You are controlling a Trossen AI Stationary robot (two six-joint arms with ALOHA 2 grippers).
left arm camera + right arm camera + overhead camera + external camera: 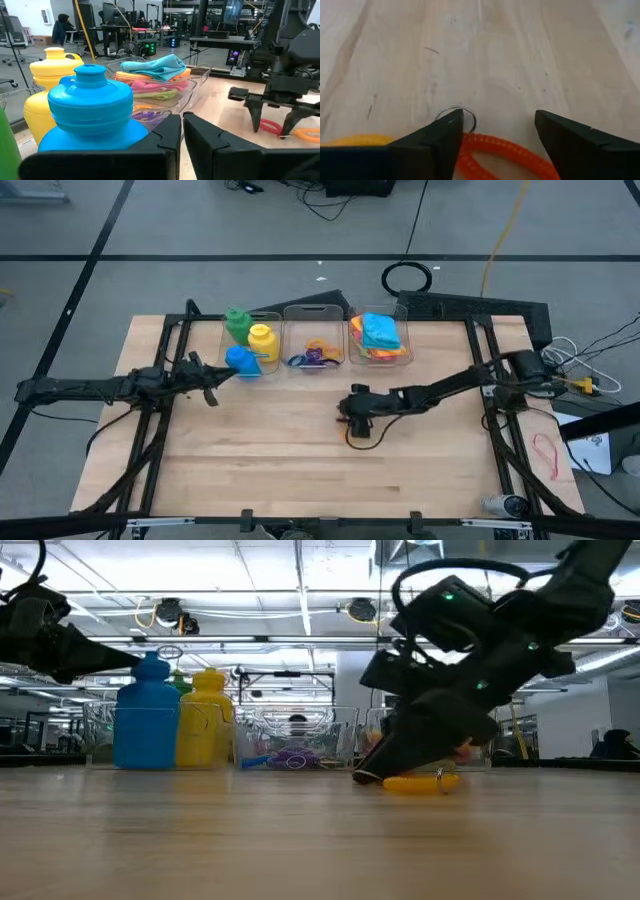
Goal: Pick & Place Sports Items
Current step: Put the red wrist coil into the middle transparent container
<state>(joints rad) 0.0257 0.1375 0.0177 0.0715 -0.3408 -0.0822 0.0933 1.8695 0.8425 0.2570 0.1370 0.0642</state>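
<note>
My right gripper (361, 423) is down at the middle of the table (300, 480), fingers spread wide and holding nothing; between my fingertips (451, 127) lie an orange coiled ring (505, 150) and a small metal key ring (456, 112), with a yellow coiled ring (355, 140) just beside them, all flat on the wood. From table height the yellow coil (420, 783) shows right under that gripper (400, 765), which tilts down toward it. Farther off and to the left, my left gripper (205, 380) hangs with its fingers (167, 137) closed together and empty, just in front of the blue bottle (243, 360). That bottle stands in the left clear bin (275, 320) touching the yellow bottle (262, 340), with the green bottle (237, 323) behind them at the far end. The middle bin (315, 312) holds a small heap of rings (315, 355) in purple, orange and blue. The right bin (402, 315) holds the folded cloths (378, 338) stacked, the blue one on top, orange, pink and green beneath. Beyond the table's far edge, the room shows desks and equipment, and a person (62, 30) sits well back.
</note>
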